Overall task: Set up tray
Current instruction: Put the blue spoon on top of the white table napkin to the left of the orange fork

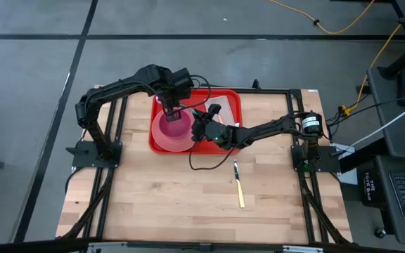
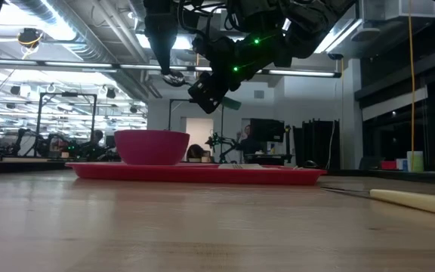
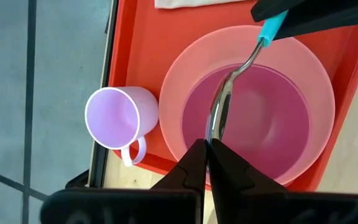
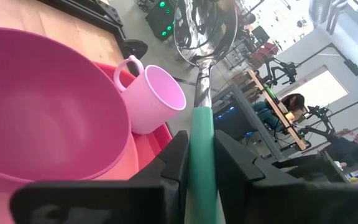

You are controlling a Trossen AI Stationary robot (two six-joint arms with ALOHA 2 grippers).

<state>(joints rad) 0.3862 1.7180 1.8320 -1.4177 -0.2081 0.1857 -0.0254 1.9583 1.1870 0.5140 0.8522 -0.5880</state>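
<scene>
Above the pink bowl (image 1: pixel 174 128) on the tray (image 1: pixel 230 105), the left gripper (image 1: pixel 172 111) pinches the spoon (image 3: pixel 229 93) bowl end. The right gripper (image 1: pixel 201 128) clamps its teal handle; open tabletop (image 1: pixel 174 197) lies nearer

Pink bowl (image 3: pixel 253 118) directly below the left end effector. Lilac mug (image 3: pixel 118 118) just beside the bowl. Yellow-handled utensil (image 1: pixel 238 185) on the worktop (image 1: pixel 174 197), well apart from both end effectors.
</scene>
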